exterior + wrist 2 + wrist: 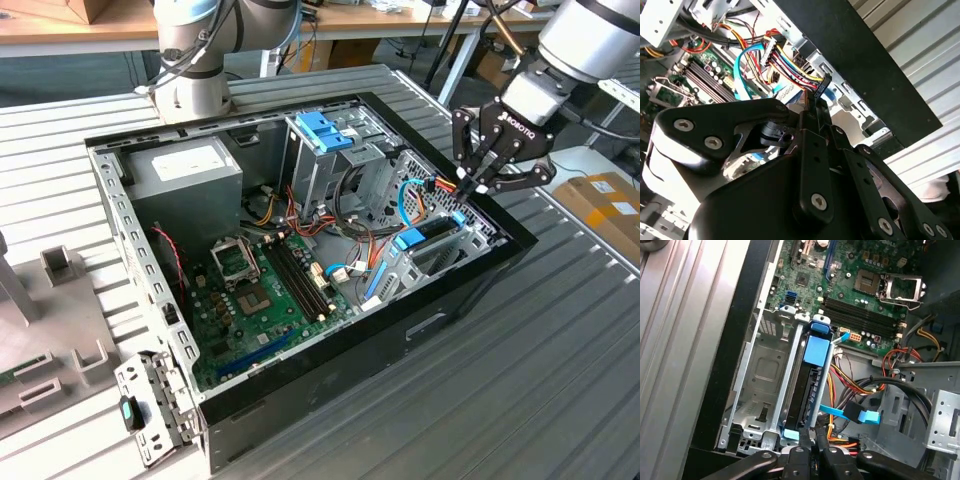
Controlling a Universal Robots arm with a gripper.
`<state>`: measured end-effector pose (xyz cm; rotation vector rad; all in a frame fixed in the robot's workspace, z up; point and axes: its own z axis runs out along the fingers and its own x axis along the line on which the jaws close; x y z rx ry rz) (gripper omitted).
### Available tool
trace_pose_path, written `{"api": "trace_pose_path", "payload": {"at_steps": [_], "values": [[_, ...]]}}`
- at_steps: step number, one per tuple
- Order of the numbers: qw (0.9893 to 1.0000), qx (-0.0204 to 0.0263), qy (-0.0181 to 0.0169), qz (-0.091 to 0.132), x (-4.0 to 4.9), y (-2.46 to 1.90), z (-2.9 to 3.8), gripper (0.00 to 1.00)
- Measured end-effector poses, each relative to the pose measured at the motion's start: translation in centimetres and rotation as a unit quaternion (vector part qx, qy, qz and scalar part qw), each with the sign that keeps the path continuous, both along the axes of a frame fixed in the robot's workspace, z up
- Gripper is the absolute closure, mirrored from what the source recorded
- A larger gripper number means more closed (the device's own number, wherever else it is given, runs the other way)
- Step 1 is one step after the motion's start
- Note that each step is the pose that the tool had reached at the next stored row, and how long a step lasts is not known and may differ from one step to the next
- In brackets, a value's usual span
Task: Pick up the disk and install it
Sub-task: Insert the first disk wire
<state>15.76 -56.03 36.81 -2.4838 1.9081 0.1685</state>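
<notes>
The disk [432, 240] stands on edge in the metal bay at the case's side on the exterior view's right. Its light-blue carrier frame runs along it, and the first wrist view shows the disk [806, 387] seated in its slot beside an empty slot. My gripper [468, 187] hovers just above the disk's far end. Its fingers are pressed together on a black cable connector [821, 86] that carries a bundle of coloured wires. In the first wrist view my gripper [813, 437] sits right at the disk's end.
The open computer case [400, 330] lies on a slatted metal table [560, 380]. Inside are the motherboard [260, 290], a power supply [190, 170] and a drive cage with a blue latch [322, 130]. A second arm's base [195, 90] stands behind the case. A loose metal bracket [150, 405] lies near the front.
</notes>
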Motion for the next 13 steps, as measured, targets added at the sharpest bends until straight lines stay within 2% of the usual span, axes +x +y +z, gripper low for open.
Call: {"api": "trace_pose_path", "payload": {"at_steps": [3, 4, 9, 12, 13], "values": [[0.9997, 0.0000, 0.0000, -0.024, -0.01, 0.00, -0.06, 0.84], [0.9993, 0.0000, 0.0000, -0.037, -0.07, 0.00, -0.08, 0.84], [0.9988, 0.0016, 0.0001, -0.050, -1.36, -0.01, -0.13, 0.84], [0.9956, 0.0015, 0.0000, -0.094, -1.41, 0.00, -0.28, 0.84], [0.9954, 0.0017, 0.0000, -0.096, -1.53, 0.00, -0.30, 0.84]]}}
